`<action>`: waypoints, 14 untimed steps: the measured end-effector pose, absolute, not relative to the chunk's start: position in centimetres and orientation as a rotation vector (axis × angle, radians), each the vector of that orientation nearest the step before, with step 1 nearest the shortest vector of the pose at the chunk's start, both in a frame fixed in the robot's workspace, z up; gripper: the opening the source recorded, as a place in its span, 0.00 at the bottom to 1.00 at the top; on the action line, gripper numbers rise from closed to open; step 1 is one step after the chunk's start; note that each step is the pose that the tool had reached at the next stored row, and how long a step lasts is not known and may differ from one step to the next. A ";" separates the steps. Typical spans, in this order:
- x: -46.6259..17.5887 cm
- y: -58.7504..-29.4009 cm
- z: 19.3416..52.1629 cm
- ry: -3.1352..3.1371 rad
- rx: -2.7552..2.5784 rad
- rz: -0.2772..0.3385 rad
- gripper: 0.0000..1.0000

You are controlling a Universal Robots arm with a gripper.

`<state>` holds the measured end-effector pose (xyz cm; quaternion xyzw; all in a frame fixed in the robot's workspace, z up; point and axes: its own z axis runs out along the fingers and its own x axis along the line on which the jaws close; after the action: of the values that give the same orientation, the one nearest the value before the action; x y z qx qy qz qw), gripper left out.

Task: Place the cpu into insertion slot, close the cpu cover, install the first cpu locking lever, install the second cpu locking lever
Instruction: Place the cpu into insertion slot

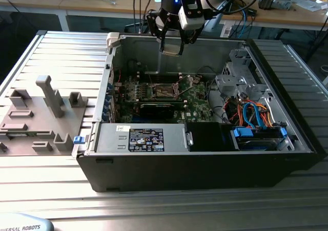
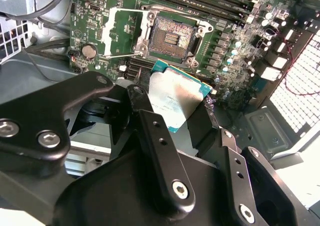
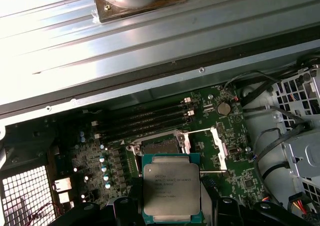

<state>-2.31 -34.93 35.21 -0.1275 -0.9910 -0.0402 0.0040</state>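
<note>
Held the cpu [image 3: 171, 186] clamped by two opposite edges between the fingers [image 2: 147, 123] of the gripper [image 1: 172, 49], with its metal top turned toward the camera in the first wrist view. Positioned high over the open computer case [image 1: 154, 164] on the desk [image 1: 61, 51], at about the level of the rear wall's top edge in the exterior view.

Located the insertion slot [image 3: 160, 146] on the green board [image 1: 197, 103], bare and unoccupied, contact field exposed. Found the cpu cover [image 2: 111, 33] swung open to one side of the slot, its window frame off the contacts. Observed a thin lever rod [image 2: 120, 55] lying beside the cover.

Judged the governing relation as follows: slot well below the chip and offset from it, not directly beneath, lying out past the chip's free edge, away from the fingers. Appeared square to the slot in the first wrist view, chip edges roughly parallel to the slot edges. Judged the chip well apart from the board, with no contact made and no part of the seating done.
</note>
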 end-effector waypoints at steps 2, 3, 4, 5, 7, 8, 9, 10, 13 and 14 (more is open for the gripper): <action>-2.3 -34.9 35.2 -3.105 -0.401 -0.126 0.54; -2.3 -34.9 35.2 -3.105 -0.402 -0.126 0.54; -2.3 -34.9 35.2 -3.105 -0.402 -0.126 0.54; -2.3 -34.9 35.2 -3.105 -0.403 -0.126 0.54; -2.3 -34.9 35.2 -3.105 -0.405 -0.126 0.54; -2.3 -34.9 35.2 -3.105 -0.406 -0.126 0.54; -2.3 -34.9 35.2 -3.105 -0.407 -0.126 0.54; -2.3 -34.9 35.2 -3.105 -0.407 -0.126 0.54; -2.3 -34.9 35.2 -3.105 -0.409 -0.126 0.54; -2.3 -34.9 35.2 -3.104 -0.410 -0.126 0.54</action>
<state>-2.31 -34.93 35.21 -0.1308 -0.9906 -0.0402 0.0038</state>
